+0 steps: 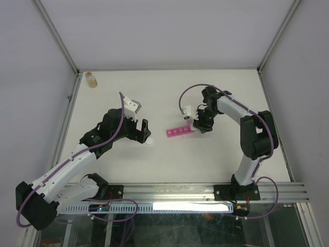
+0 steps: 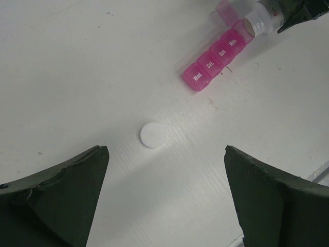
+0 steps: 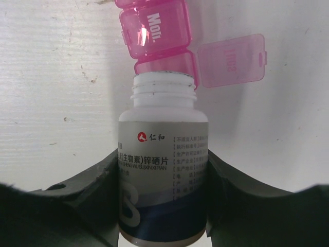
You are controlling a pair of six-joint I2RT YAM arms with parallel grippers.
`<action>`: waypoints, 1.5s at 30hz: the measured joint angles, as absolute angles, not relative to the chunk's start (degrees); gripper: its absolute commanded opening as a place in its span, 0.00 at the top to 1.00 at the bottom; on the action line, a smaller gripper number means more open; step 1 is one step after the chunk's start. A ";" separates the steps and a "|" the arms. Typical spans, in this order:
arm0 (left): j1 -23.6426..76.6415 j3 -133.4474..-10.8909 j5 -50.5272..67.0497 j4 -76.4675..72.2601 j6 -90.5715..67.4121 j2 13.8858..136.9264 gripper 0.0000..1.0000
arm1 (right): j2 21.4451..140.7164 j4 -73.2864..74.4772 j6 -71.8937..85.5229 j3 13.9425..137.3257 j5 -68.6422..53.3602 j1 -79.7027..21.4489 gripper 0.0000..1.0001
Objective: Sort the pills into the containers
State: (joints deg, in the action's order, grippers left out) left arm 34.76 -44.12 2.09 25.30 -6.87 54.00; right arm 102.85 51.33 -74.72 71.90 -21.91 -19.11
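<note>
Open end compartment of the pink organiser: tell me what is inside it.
No pills show. The white bottle in the jaws of the right gripper has its uncapped mouth at the open compartment, covering its inside.

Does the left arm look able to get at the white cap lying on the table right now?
Probably yes. The left gripper is open and faces the cap, which lies alone on bare table; the pill organiser and bottle are off to one side.
</note>
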 measured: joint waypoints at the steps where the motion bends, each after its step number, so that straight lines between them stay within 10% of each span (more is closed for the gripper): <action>1: 34.76 -44.12 2.09 25.30 -6.87 54.00 0.01 | 102.85 51.48 -74.78 72.14 -21.82 -19.18 1.00; 45: 34.76 -44.10 2.72 25.28 -6.81 54.00 0.01 | 105.36 55.99 -73.67 76.82 -19.42 -20.84 1.00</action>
State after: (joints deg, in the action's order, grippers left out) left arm 34.76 -44.10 2.72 25.28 -6.81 54.00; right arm 105.36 55.99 -73.67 76.82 -19.42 -20.84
